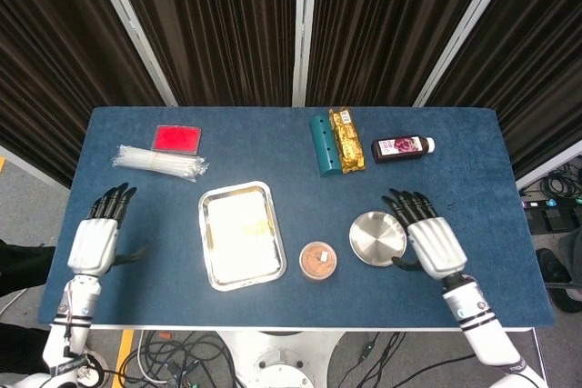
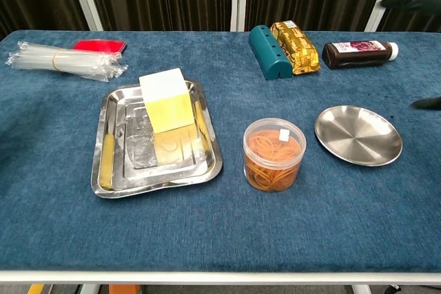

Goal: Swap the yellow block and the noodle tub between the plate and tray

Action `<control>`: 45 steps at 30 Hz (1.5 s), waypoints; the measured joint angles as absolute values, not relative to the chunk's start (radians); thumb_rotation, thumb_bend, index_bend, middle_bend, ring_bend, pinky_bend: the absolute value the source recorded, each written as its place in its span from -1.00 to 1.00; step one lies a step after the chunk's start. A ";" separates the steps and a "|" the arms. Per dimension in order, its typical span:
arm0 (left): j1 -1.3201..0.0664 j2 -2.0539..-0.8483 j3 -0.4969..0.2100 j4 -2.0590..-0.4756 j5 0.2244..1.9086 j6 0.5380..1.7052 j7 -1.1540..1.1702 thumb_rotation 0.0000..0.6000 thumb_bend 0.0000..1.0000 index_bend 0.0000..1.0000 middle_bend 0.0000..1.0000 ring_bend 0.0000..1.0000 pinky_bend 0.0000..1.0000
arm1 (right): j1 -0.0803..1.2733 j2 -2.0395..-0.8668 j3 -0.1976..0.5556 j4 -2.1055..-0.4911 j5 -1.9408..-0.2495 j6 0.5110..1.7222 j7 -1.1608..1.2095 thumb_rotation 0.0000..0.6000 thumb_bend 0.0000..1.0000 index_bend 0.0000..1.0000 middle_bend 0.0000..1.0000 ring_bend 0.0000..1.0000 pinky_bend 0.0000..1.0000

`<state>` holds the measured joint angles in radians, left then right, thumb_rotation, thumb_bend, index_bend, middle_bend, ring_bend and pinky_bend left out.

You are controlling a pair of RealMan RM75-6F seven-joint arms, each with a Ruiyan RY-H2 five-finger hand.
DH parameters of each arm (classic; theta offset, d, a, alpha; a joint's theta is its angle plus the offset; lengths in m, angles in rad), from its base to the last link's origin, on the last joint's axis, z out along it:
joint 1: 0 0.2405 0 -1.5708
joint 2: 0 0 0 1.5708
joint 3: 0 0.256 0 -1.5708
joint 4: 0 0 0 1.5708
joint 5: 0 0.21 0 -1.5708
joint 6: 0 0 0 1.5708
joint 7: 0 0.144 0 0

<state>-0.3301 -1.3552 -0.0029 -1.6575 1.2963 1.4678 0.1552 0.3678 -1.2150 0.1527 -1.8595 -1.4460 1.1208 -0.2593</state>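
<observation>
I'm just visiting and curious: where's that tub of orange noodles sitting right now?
In the chest view the noodle tub stands on the blue table near the front, between the steel tray on its left and the empty round plate on its right, touching neither.

Block (image 2: 166,99) in tray (image 2: 110,173), toward its 12 o'clock end. Noodle tub (image 2: 274,153) on table between tray and plate (image 2: 357,134), plate at tub's 2 o'clock. Straw bundle (image 2: 65,60) at tray's 11 o'clock. Snack packet (image 2: 295,46), bottle (image 2: 358,51) at plate's 12.
</observation>
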 measured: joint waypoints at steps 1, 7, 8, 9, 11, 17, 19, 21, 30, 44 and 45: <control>-0.308 -1.354 0.009 -1.658 1.300 1.481 0.153 1.00 -0.96 -0.90 -1.00 -1.00 -0.77 | 0.392 -1.223 0.151 -1.872 -1.434 1.085 -0.288 1.00 -0.91 -1.00 -1.00 -1.00 -1.00; -0.238 -1.351 0.037 -1.629 1.319 1.505 0.101 1.00 -0.96 -0.90 -1.00 -1.00 -0.78 | 0.502 -1.285 0.147 -1.899 -1.308 0.953 -0.452 1.00 -0.91 -1.00 -1.00 -1.00 -1.00; -0.232 -1.350 0.037 -1.621 1.321 1.505 0.092 1.00 -0.96 -0.90 -1.00 -1.00 -0.78 | 0.517 -1.299 0.147 -1.900 -1.283 0.940 -0.476 1.00 -0.91 -1.00 -0.99 -1.00 -1.00; -0.227 -1.350 0.037 -1.614 1.324 1.504 0.083 1.00 -0.96 -0.90 -1.00 -1.00 -0.78 | 0.531 -1.313 0.147 -1.900 -1.258 0.929 -0.499 1.00 -0.91 -1.00 -0.99 -1.00 -1.00; -0.219 -1.348 0.035 -1.600 1.328 1.500 0.068 1.00 -0.96 -0.89 -1.00 -1.00 -0.78 | 0.564 -1.347 0.144 -1.899 -1.202 0.907 -0.548 1.00 -0.91 -1.00 -0.99 -1.00 -0.99; -0.201 -1.351 0.020 -1.571 1.334 1.488 0.043 1.00 -0.96 -0.90 -1.00 -1.00 -0.78 | 0.648 -1.449 0.129 -1.875 -1.077 0.877 -0.651 1.00 -0.90 -1.00 -0.94 -1.00 -0.92; -0.194 -1.352 0.017 -1.561 1.334 1.480 0.036 1.00 -0.96 -0.90 -1.00 -1.00 -0.78 | 0.673 -1.479 0.123 -1.862 -1.049 0.877 -0.676 1.00 -0.87 -1.00 -0.87 -1.00 -0.81; -0.188 -1.354 0.015 -1.553 1.336 1.476 0.032 1.00 -0.96 -0.90 -1.00 -1.00 -0.78 | 0.689 -1.500 0.119 -1.849 -1.028 0.883 -0.696 1.00 -0.82 -0.90 -0.79 -0.94 -0.58; -0.169 -1.356 0.001 -1.537 1.348 1.464 0.019 1.00 -0.96 -0.89 -1.00 -1.00 -0.78 | 0.723 -1.549 0.099 -1.817 -0.981 0.934 -0.719 1.00 -0.60 -0.20 -0.27 -0.31 0.16; -0.154 -1.330 0.000 -1.584 1.397 1.446 0.004 1.00 -0.96 -0.89 -1.00 -1.00 -0.79 | 0.627 -1.389 0.085 -1.872 -1.033 1.106 -0.613 1.00 -0.57 -0.02 -0.18 -0.22 0.23; -0.154 -1.330 0.000 -1.586 1.400 1.444 0.002 1.00 -0.96 -0.89 -1.00 -1.00 -0.79 | 0.619 -1.382 0.080 -1.864 -1.027 1.109 -0.602 1.00 -0.57 -0.02 -0.18 -0.22 0.23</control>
<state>-0.1535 -1.3296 -0.0001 -1.5858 1.3997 1.4441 0.0019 0.6187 -1.3822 0.0801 -1.8641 -1.0266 1.1088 -0.6024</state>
